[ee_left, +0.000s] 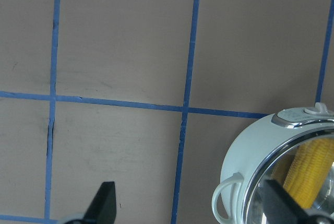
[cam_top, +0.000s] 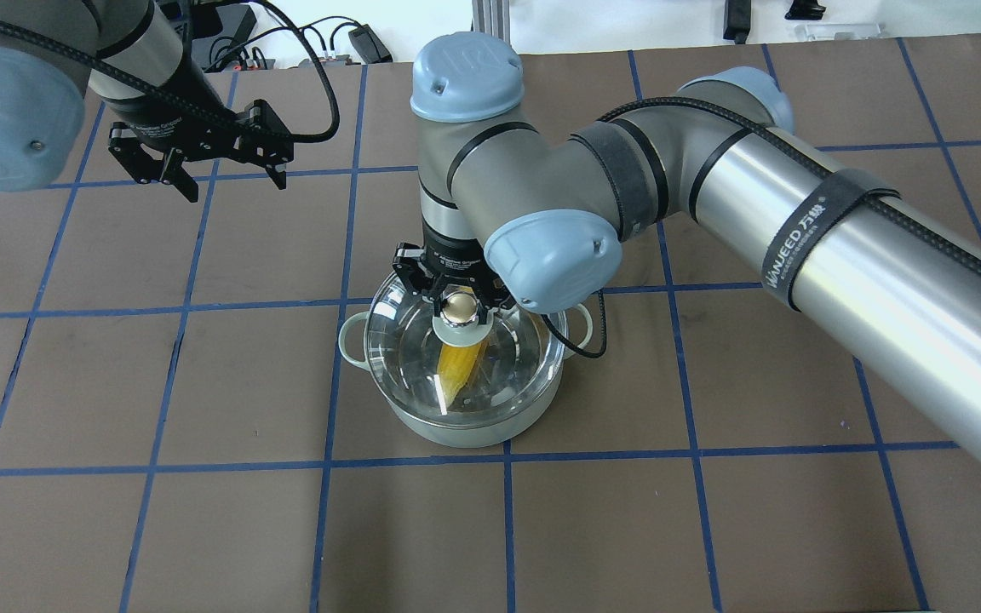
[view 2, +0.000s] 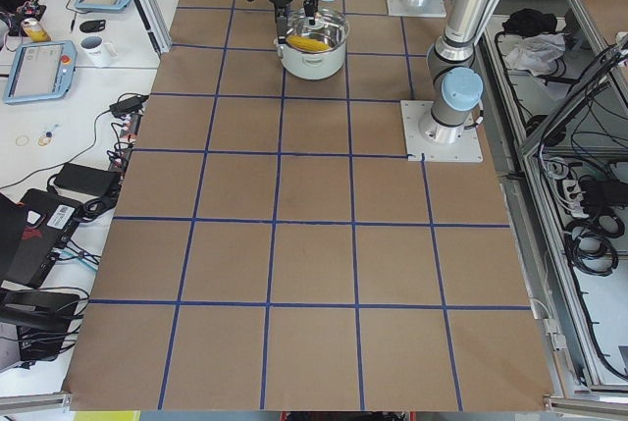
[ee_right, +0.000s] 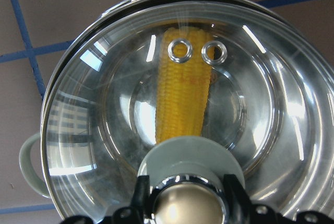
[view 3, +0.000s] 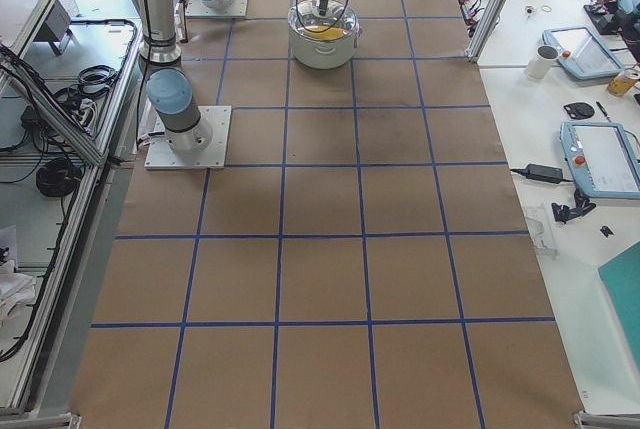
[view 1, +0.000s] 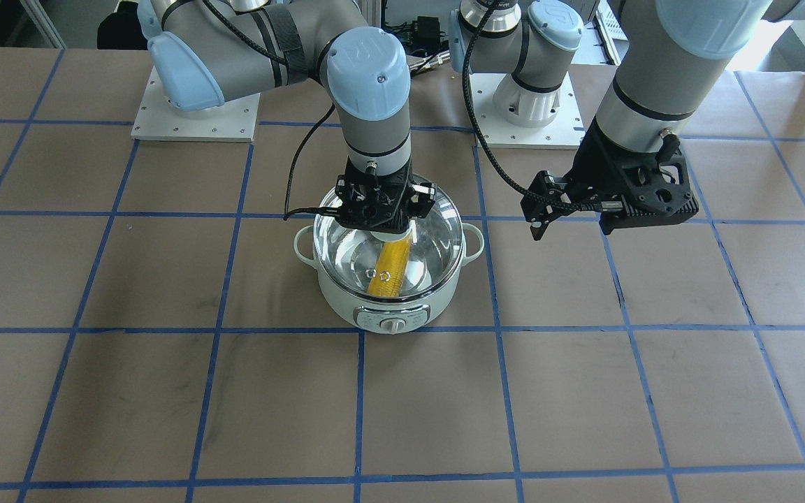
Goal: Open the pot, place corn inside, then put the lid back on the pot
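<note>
The pale mint-green pot [view 1: 388, 314] stands mid-table, its dial facing the front camera. The yellow corn [view 1: 388, 269] lies inside it, seen through the glass in the overhead view [cam_top: 456, 366] and the right wrist view [ee_right: 182, 98]. The clear glass lid [view 1: 430, 237] covers the pot's mouth, about level with the rim; I cannot tell whether it rests on it. My right gripper [cam_top: 456, 306] is above the pot, shut on the lid's gold-capped knob [ee_right: 190, 203]. My left gripper [cam_top: 233, 186] is open and empty, raised over the table to the pot's left.
The table is brown paper with a blue tape grid [view 1: 360, 405]. Both arm bases on white plates [view 1: 196, 115] stand behind the pot. The right arm's cable [cam_top: 580, 340] hangs by the pot's side handle. An operator desk with tablets and mugs [view 2: 98, 48] stands along one side of the table.
</note>
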`<state>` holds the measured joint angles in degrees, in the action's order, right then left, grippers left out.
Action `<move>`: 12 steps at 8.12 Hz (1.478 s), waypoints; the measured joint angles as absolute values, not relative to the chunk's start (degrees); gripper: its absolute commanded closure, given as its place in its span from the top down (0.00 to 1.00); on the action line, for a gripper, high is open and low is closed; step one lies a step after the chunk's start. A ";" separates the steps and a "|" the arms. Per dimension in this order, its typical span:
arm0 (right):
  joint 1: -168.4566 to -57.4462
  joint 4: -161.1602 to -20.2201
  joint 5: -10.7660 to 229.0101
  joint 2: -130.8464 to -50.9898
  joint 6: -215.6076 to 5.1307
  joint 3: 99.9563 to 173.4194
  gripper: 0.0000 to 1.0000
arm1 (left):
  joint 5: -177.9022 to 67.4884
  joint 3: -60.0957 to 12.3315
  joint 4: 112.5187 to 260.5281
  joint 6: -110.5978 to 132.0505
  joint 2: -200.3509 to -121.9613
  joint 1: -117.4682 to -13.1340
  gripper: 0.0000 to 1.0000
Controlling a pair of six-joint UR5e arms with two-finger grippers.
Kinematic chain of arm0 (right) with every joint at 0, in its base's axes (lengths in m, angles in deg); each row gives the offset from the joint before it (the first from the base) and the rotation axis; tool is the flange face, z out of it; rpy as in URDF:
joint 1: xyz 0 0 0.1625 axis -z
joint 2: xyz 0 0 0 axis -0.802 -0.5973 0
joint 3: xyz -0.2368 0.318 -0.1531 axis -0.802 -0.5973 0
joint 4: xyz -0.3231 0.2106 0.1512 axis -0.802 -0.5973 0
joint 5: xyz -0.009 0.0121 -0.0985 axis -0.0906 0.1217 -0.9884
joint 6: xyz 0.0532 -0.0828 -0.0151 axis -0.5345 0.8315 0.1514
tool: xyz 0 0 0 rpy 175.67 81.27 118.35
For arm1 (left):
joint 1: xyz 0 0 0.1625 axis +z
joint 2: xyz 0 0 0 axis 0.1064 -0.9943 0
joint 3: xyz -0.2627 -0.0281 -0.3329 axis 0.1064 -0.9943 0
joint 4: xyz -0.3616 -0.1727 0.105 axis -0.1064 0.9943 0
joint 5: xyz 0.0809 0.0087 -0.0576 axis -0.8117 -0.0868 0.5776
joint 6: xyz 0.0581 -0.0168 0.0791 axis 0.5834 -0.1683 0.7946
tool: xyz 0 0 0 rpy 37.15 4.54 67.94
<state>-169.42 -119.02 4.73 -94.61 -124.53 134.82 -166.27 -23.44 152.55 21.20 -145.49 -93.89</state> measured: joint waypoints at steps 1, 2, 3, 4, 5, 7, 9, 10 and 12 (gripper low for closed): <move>-169.42 -119.02 4.76 -94.63 -124.50 134.66 0.20 | -166.32 -23.44 152.61 21.22 -145.41 -93.90 1.00; -169.42 -118.89 4.71 -94.64 -124.38 134.61 0.35 | -166.83 -23.44 152.62 21.28 -145.42 -93.90 1.00; -169.42 -118.84 4.66 -94.63 -124.27 134.62 0.60 | -167.29 -23.44 152.61 21.31 -145.46 -93.91 1.00; -169.42 -118.84 4.64 -94.61 -124.21 134.64 0.66 | -167.53 -23.44 152.63 21.32 -145.54 -93.91 1.00; -169.42 -118.87 4.63 -94.55 -124.18 134.65 0.66 | -167.65 -23.44 152.63 21.32 -145.59 -93.95 1.00; -169.42 -119.10 4.69 -94.55 -124.16 134.66 0.73 | -167.73 -23.44 152.60 21.33 -145.61 -93.92 1.00; -169.42 -119.22 4.71 -94.55 -124.23 134.66 0.52 | -167.71 -23.44 152.53 21.33 -145.66 -93.92 1.00; -169.42 -119.27 4.71 -94.53 -124.24 134.66 0.49 | -167.71 -23.44 152.51 21.33 -145.68 -93.91 1.00; -169.42 -119.29 4.76 -94.51 -124.39 134.65 0.12 | -167.71 -23.51 152.39 21.32 -145.69 -93.91 1.00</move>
